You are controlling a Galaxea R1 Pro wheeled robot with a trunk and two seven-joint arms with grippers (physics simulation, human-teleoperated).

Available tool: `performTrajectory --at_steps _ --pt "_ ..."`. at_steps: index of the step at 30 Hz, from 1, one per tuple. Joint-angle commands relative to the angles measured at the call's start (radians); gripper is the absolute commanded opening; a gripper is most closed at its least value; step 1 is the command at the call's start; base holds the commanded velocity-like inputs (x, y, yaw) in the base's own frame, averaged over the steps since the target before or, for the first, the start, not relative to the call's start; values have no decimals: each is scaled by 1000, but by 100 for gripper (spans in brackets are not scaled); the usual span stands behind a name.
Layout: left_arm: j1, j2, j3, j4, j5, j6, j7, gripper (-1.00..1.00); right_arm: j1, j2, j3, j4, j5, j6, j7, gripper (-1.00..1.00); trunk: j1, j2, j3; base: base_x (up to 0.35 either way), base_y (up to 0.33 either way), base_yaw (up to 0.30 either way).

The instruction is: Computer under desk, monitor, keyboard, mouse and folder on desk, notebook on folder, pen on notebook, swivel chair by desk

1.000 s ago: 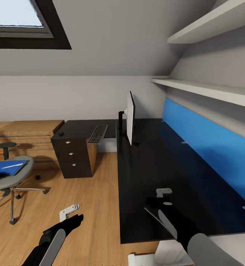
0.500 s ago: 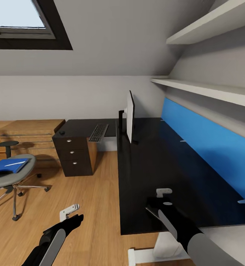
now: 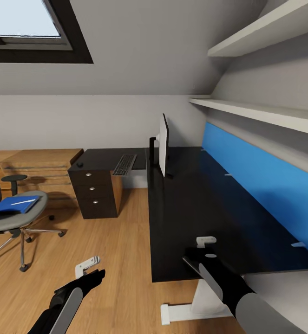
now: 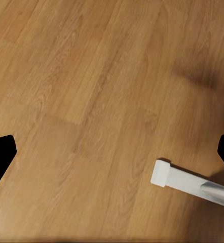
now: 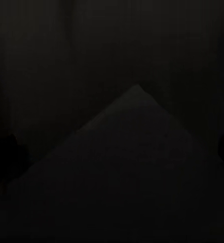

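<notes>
The desk (image 3: 191, 218) with its glossy black top runs along the blue back panel on the right. On it the monitor (image 3: 163, 150) stands edge-on, and the keyboard (image 3: 124, 164) lies to its left. A small dark mouse (image 3: 80, 164) sits at the desk's far left corner. The grey swivel chair (image 3: 9, 219) stands at the left, apart from the desk, with the blue folder (image 3: 12, 205) and the pale pen (image 3: 23, 202) on its seat. I cannot make out the notebook, and the computer is out of view. My left gripper (image 3: 88, 266) hangs open over the floor. My right gripper (image 3: 206, 241) is open above the desk's near end.
A black three-drawer unit (image 3: 94, 195) stands under the desk's left wing. A low light-wood cabinet (image 3: 42, 167) lines the back wall. White shelves (image 3: 260, 113) hang over the desk. The desk's white foot (image 4: 188, 182) lies on the wood floor under the desk's near end.
The whole view has shifted: the camera moved, so the chair shows further right and the desk's near edge further off. Both arms hold the same pose.
</notes>
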Motion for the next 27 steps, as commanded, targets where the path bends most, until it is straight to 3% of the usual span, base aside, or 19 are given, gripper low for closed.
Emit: performTrajectory --at_steps 1,27 --pt "-1 1 -3 -2 10 1 10 100 0 -2 9 6 -14 11 -8 100 0 -1 -1 -20 0 0" --pt "-1 1 -3 4 11 2 9 100 0 -2 9 6 -13 11 -8 100 0 -1 -1 -2 0 0"
